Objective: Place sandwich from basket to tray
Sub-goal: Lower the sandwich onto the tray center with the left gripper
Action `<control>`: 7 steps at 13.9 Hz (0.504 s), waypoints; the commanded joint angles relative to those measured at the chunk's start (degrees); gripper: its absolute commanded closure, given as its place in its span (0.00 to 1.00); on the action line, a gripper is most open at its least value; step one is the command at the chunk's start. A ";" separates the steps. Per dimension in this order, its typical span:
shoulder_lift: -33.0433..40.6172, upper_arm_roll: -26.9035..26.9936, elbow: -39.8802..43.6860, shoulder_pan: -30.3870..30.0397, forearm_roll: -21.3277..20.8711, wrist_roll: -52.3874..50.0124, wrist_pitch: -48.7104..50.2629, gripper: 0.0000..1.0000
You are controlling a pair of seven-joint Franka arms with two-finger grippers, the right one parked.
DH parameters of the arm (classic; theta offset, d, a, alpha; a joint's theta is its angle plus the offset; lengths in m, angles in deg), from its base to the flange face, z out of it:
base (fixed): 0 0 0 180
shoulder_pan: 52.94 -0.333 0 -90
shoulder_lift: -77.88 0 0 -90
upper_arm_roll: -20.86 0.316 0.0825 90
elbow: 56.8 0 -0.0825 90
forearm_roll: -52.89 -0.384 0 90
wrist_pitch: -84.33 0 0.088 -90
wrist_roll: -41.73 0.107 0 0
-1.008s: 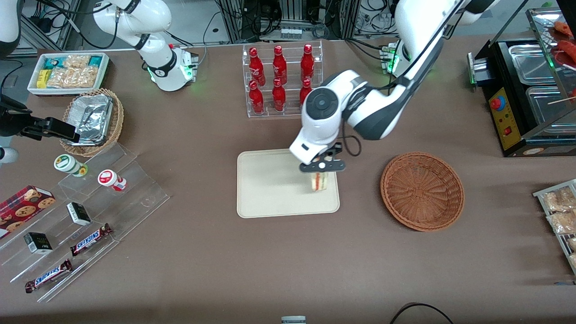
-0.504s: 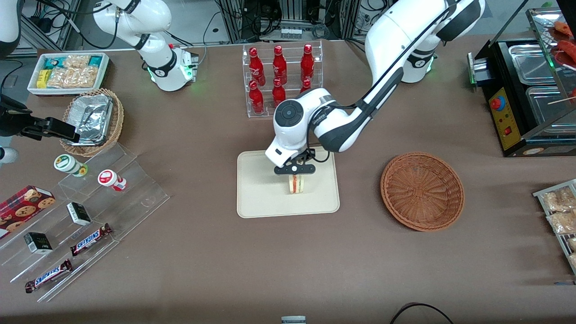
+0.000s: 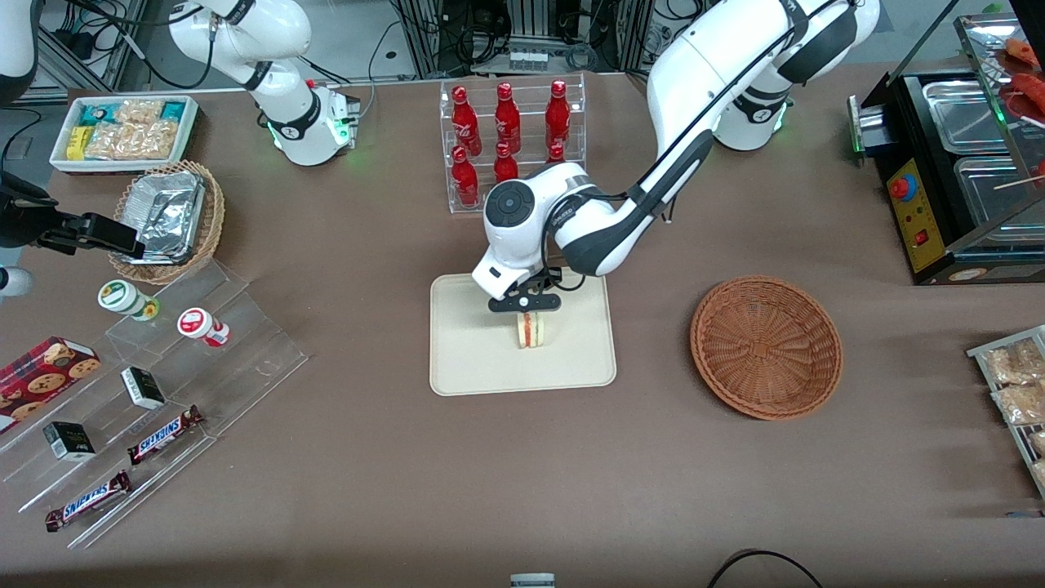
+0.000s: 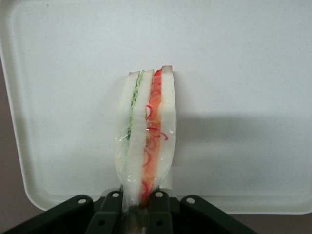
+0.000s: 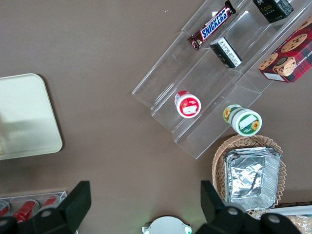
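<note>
My left gripper point(image 3: 526, 314) hangs over the middle of the cream tray point(image 3: 469, 359), shut on the sandwich point(image 3: 530, 330). The wedge stands on edge with its red, orange and green filling showing. In the left wrist view the sandwich point(image 4: 146, 136) is pinched at one end between the two black fingers point(image 4: 113, 207), with the tray point(image 4: 243, 73) spread beneath it. I cannot tell whether it touches the tray. The reddish-brown wicker basket point(image 3: 766, 347) sits empty beside the tray, toward the working arm's end of the table.
A clear rack of red bottles point(image 3: 508, 143) stands farther from the front camera than the tray. Clear tiered shelves point(image 3: 155, 376) with snacks and a tan basket of foil trays point(image 3: 167, 216) lie toward the parked arm's end. A black food warmer point(image 3: 951, 163) stands at the working arm's end.
The gripper carried the sandwich from the tray's basket-side edge to over its middle, slowing in the last half second.
</note>
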 commanded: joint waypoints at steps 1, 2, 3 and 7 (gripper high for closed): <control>-1.71 0.80 1.93 1.53 -1.35 -1.44 -0.93 1.00; -2.06 0.80 1.93 1.53 -1.35 -1.52 -1.81 1.00; -2.15 0.80 1.93 1.62 -1.44 -2.13 -2.25 1.00; -1.80 0.89 1.93 1.36 -1.44 -2.05 -2.17 0.01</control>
